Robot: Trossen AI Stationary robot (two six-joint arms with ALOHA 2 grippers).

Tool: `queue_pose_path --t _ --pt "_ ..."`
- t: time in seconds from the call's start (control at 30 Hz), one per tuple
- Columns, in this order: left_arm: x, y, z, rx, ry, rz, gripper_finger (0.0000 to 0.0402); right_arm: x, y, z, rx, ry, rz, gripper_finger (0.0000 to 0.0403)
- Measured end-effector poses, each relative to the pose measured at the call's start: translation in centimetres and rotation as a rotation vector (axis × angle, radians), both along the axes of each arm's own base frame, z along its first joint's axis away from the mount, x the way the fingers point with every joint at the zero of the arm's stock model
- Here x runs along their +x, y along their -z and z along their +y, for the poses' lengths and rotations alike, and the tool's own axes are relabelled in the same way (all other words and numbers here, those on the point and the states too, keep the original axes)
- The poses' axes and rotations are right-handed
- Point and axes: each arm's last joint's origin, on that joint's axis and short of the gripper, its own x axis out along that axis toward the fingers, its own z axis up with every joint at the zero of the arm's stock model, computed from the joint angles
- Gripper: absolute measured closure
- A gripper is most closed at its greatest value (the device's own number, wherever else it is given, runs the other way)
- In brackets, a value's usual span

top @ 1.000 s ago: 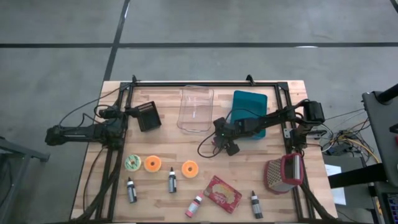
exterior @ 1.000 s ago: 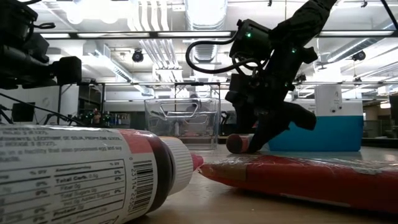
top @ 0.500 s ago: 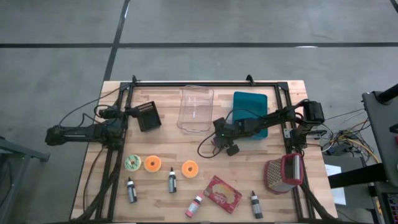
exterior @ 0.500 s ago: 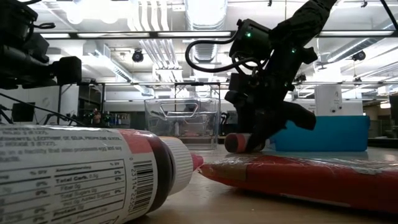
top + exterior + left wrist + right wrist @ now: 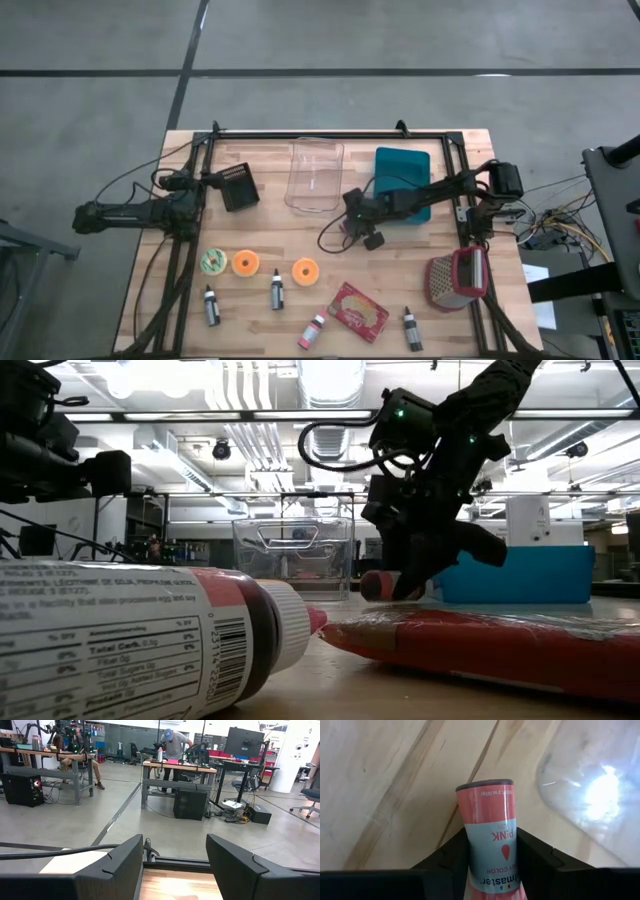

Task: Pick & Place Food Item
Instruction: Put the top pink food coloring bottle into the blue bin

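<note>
- Right end effector (image 5: pixel 352 228) clamped on the pink food-color bottle (image 5: pixel 490 825), one finger on each side of the label; in the low view the bottle (image 5: pixel 378 586) hangs tilted just above the tabletop (image 5: pixel 400 270), near the middle.
- Bottle sits just in front of the clear plastic bin (image 5: pixel 315 176), close to its near right corner; the bin's edge shows in the right wrist view (image 5: pixel 590 785).
- Teal container (image 5: pixel 402 180) is beside the clear bin, under the right arm's forearm.
- Left end effector (image 5: pixel 172 865) at the tabletop's left rear, fingers parted fairly wide, nothing between them; seen from above it is by the frame's left rail (image 5: pixel 238 186).
- Front row: green-white ring (image 5: pixel 213 262), two orange discs (image 5: pixel 245 263) (image 5: pixel 305 271), three dark small bottles (image 5: pixel 211 305) (image 5: pixel 277 290) (image 5: pixel 410 328), another pink bottle (image 5: pixel 315 331), red snack packet (image 5: pixel 358 311).
- Red-handled grater (image 5: pixel 457 279) at the right front.
- People at workbenches show in the room behind, left wrist view (image 5: pixel 175 745).
</note>
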Motion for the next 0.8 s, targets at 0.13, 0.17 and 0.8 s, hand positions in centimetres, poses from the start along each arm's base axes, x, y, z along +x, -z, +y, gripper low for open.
queue_pose_path --t 0.13,0.17,0.8 --pt "0.0 0.0 0.0 0.000 0.000 0.001 0.0179 -0.2 -1.7 0.0 -0.001 0.001 -0.057 0.0269" --pt "0.0 0.0 0.0 0.000 0.000 0.000 0.0179 -0.4 -2.2 0.0 -0.002 0.001 -0.071 0.0269" --pt "0.0 0.0 0.0 0.000 0.000 0.000 0.0179 -8.5 -12.2 0.2 0.121 0.603 -0.272 0.0268"
